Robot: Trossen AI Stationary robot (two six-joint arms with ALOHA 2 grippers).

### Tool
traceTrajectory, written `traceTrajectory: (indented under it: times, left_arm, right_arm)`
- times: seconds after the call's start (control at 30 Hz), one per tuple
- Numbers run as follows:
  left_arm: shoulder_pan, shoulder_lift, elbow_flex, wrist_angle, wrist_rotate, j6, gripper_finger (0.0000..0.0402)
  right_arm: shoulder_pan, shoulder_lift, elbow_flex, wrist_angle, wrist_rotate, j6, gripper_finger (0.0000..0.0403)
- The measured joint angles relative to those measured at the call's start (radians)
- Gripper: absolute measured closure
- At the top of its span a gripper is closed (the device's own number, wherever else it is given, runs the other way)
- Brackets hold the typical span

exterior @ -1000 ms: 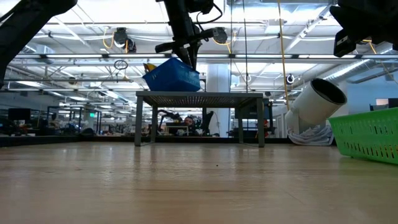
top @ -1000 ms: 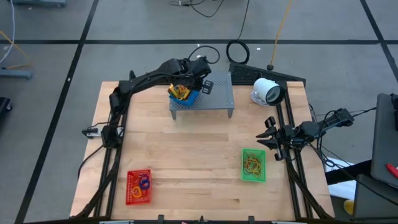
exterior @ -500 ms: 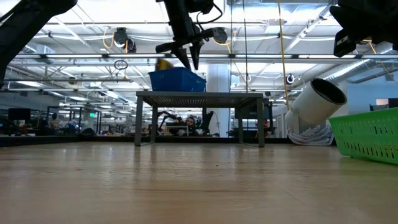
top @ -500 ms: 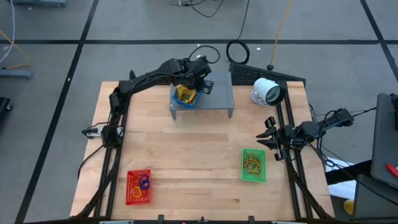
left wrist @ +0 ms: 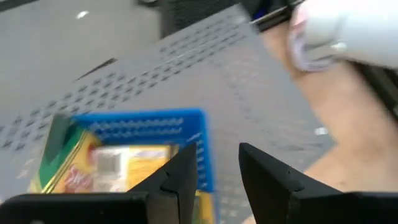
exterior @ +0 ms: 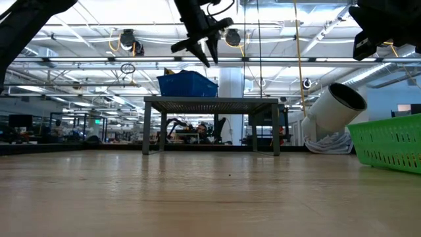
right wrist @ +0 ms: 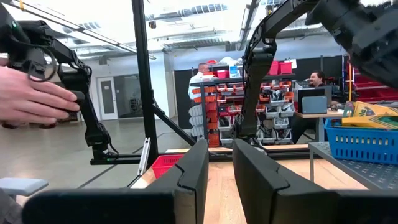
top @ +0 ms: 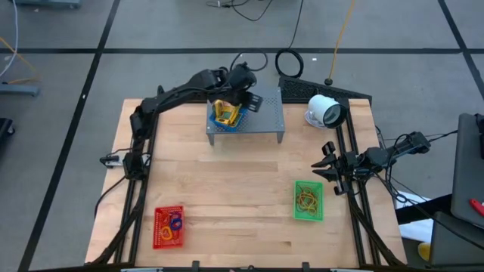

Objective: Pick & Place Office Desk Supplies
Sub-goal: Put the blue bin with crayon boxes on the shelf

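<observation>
A blue basket [top: 224, 115] holding yellow crayon packs [left wrist: 124, 165] stands level on its bottom on top of the grey perforated stand [top: 261, 117], near the stand's left end. My left gripper [exterior: 197, 56] hangs open just above the basket's far right corner, pointing down at a slant and clear of the rim [exterior: 187, 74]. My right gripper [right wrist: 221, 168] waits at the table's right edge, raised, with a narrow gap between its fingers and nothing in it. A green basket [top: 308, 200] with rubber bands and a red basket [top: 169, 227] with scissors rest on the table near its front.
A white round container [top: 325, 111] lies at the far right, beside the stand. The stand's right half is bare, and the middle of the wooden table [top: 227, 177] is bare too. A person's hand [right wrist: 31, 93] shows beyond the table's front side.
My left gripper has opened and let go of the blue basket, then risen a little above it. The basket, which hung tilted just over the stand a second ago, has come down and now sits level on the stand's top.
</observation>
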Motion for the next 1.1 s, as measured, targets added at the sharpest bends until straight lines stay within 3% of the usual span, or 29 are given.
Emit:
traceTrajectory:
  times: [0.3,0.57,0.67,0.83,1.1]
  left_arm:
    - [-0.022,-0.008,0.000,0.044,0.201,0.127,0.0275]
    - [-0.050,0.044,0.000,0.033,0.212,0.173,0.0279]
    - [-0.054,0.064,0.000,0.045,0.198,0.185,0.0304]
    - [-0.054,0.071,0.001,0.043,0.160,0.208,0.0387]
    - [-0.040,0.092,-0.001,0.001,0.129,0.205,0.0396]
  right_arm:
    - [0.000,0.000,0.000,-0.001,0.000,0.000,0.0339]
    - [0.000,0.000,0.000,-0.001,0.000,0.000,0.0339]
    - [0.000,0.000,0.000,0.000,0.000,0.000,0.0339]
    - [0.000,0.000,0.000,-0.001,0.000,0.000,0.0339]
    - [0.000,0.000,0.000,0.000,0.000,0.000,0.0339]
